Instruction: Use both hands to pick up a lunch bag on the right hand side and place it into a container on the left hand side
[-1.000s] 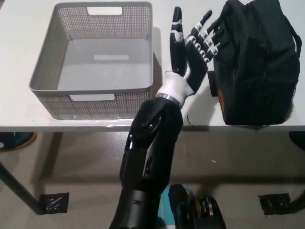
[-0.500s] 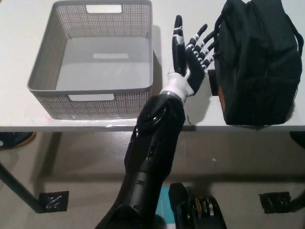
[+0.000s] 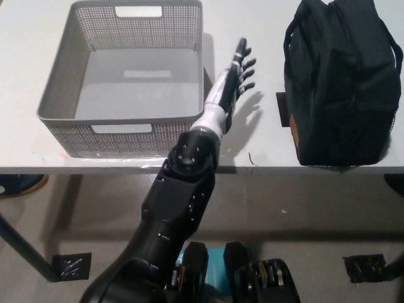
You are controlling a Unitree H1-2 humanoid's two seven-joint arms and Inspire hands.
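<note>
A black robot hand (image 3: 232,85) reaches over a white table (image 3: 252,136), fingers (image 3: 247,64) straight and slightly fanned, holding nothing. Seen edge-on, it sits in the gap between a grey basket (image 3: 123,120) and a black lunch bag (image 3: 338,82), touching neither; it hangs well above the tabletop, and its shadow falls on the table beside it, toward the bag. The dark arm (image 3: 180,196) comes up from the lower middle of the frame and crosses the table's front edge.

The bag stands at the table's right end, well apart from the basket. It is a soft, boxy, dark fabric piece with a strap looping over its top; a sliver of orange shows at its lower left side. Its top edge is cut off by the frame, and its dark surface hides most seams and detail.

The perforated basket, with cut-out handles, stands at the table's left, its inside bare. No white hand is in view.
</note>
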